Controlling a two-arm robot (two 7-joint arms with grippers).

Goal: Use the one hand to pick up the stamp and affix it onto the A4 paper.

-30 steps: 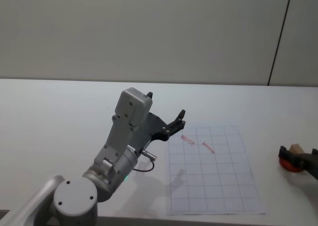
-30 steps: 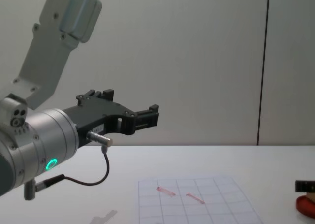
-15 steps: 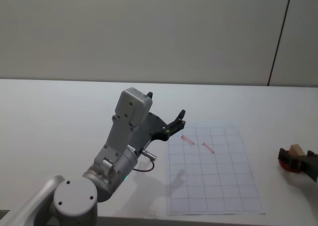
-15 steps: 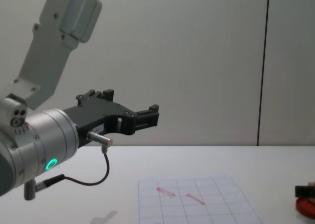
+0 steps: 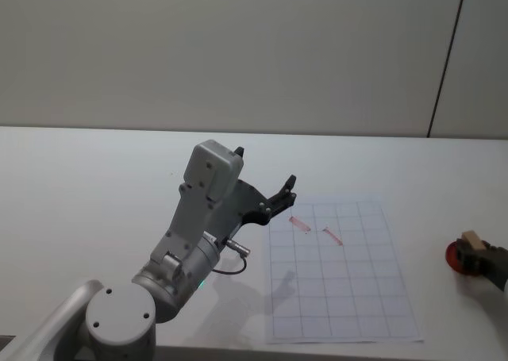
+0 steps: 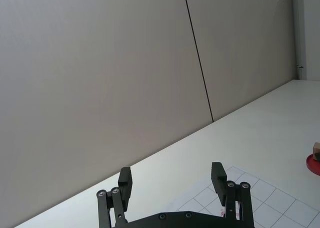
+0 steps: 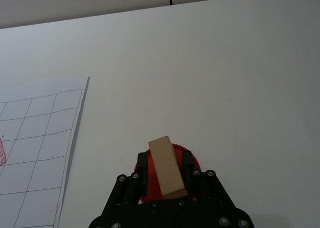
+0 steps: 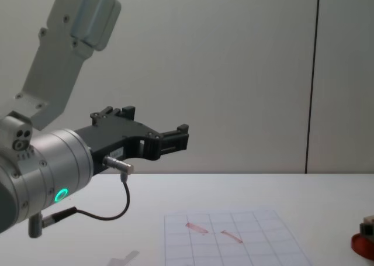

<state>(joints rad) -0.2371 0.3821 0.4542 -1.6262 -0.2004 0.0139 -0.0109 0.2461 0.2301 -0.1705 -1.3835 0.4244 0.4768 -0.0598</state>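
Black two-fingered right gripper (image 7: 165,159) is straddling (grip: cannot tell) the small tan wooden block stamp (image 5: 471,239), lengthwise along its reach on a round red ink pad (image 5: 453,256) at head view's right edge, white gridded A4 paper (image 5: 341,282) lying leftward, left gripper (image 5: 279,196) idling wide-spread at centre.

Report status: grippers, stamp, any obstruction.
Right gripper closing on stamp, over ink pad, right of paper. Left gripper open, raised beside paper's left edge. Nothing between stamp and paper.
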